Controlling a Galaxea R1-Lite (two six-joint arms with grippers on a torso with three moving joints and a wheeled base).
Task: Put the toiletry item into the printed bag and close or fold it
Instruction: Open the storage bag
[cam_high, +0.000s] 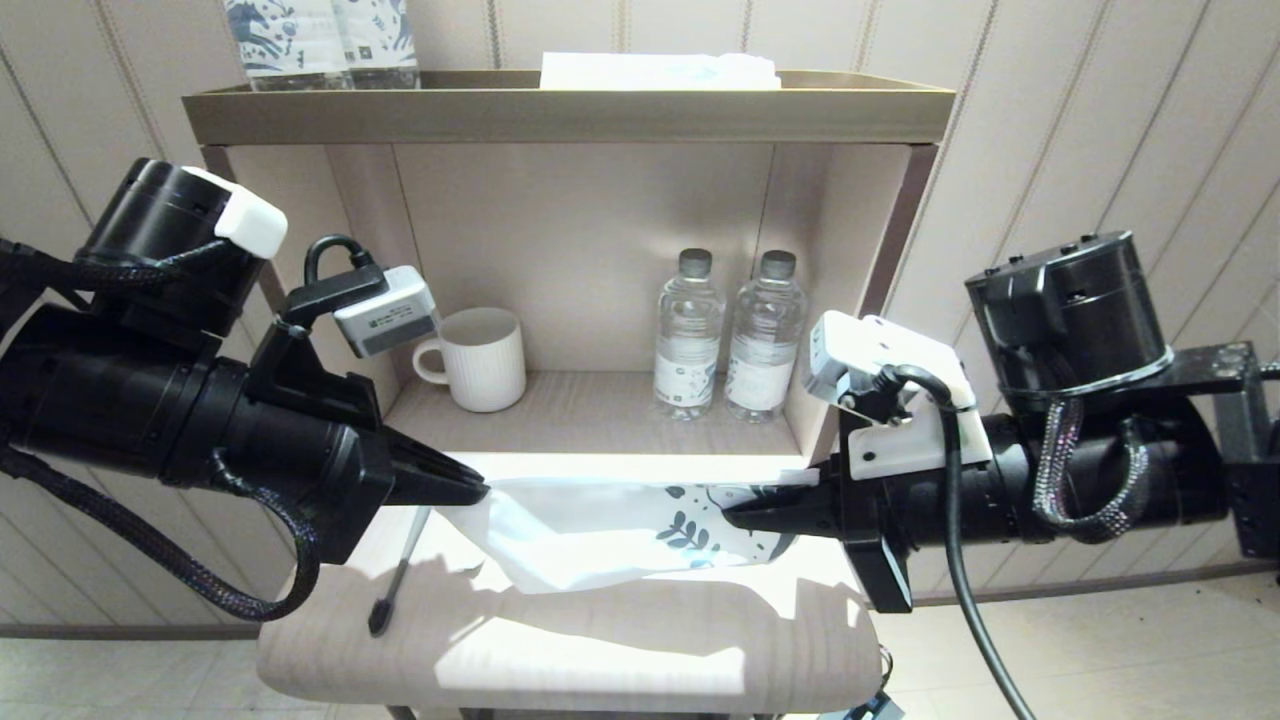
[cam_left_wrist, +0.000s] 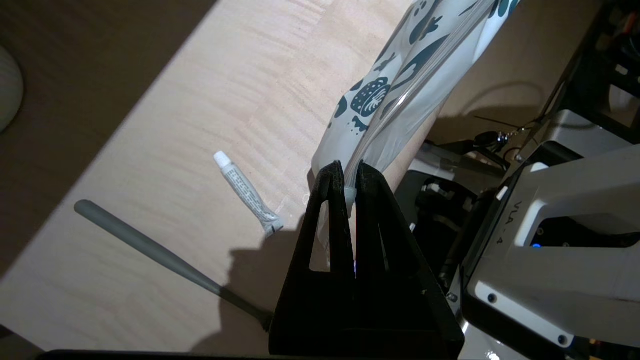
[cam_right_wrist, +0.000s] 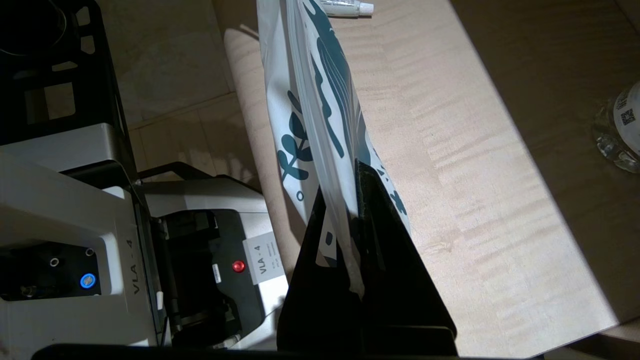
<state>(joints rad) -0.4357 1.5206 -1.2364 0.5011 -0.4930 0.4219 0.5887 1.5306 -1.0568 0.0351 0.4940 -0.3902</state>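
The printed bag (cam_high: 600, 530) hangs stretched above the light wooden table (cam_high: 560, 650), white at one end and leaf-printed at the other. My left gripper (cam_high: 478, 492) is shut on its plain white end (cam_left_wrist: 350, 194). My right gripper (cam_high: 735, 517) is shut on the printed end (cam_right_wrist: 345, 220). The toothbrush (cam_high: 395, 580), grey-handled with a dark head, lies on the table under the left gripper, outside the bag; in the left wrist view the toothbrush (cam_left_wrist: 150, 250) runs partly behind the fingers. A small white tube (cam_left_wrist: 247, 194) lies beside it.
Behind the table an open shelf holds a white mug (cam_high: 480, 358) and two water bottles (cam_high: 725, 335). The shelf top (cam_high: 560, 110) carries blue-patterned packs (cam_high: 320, 40) and a folded white cloth. The robot base (cam_right_wrist: 125, 240) stands below the table's front edge.
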